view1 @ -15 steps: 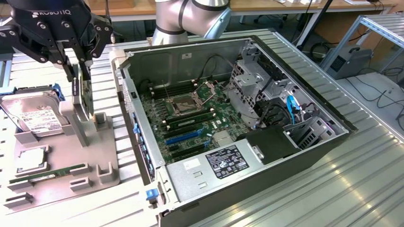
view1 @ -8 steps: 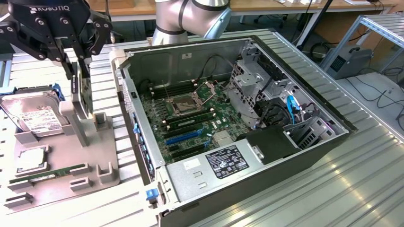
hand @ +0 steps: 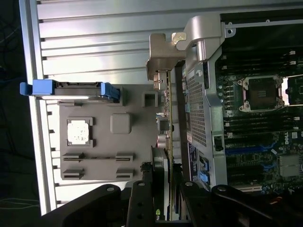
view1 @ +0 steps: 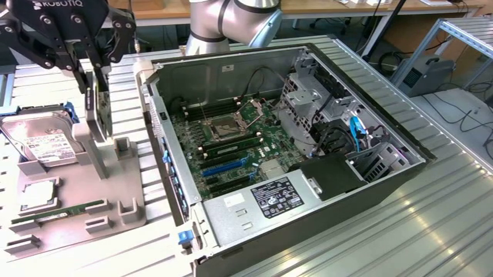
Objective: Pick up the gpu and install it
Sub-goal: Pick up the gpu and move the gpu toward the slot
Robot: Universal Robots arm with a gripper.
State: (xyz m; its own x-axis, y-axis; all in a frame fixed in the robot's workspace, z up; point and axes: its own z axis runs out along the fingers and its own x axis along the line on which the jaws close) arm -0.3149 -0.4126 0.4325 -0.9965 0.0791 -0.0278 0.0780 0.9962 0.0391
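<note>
The gpu point(view1: 100, 115) is a thin black card held on edge in the air above the grey holder tray point(view1: 115, 231), just outside the computer case's wall. My gripper point(view1: 94, 81) comes down over its upper edge, one finger on each face, shut on the card. In the wrist view I see the gpu point(hand: 166, 109) edge-on, running from my gripper point(hand: 163, 187) to its silver bracket point(hand: 163, 52). The card's lower edge is clear of the tray.
The open computer case point(view1: 370, 190) lies on its side with the motherboard point(view1: 231, 144) and blue slots point(view1: 223, 167) exposed. On the tray sit a hard drive point(view1: 43, 144), a processor chip point(view1: 37, 196) and a green RAM stick point(view1: 58, 212). Ribbed metal tabletop point(view1: 431, 231) surrounds everything.
</note>
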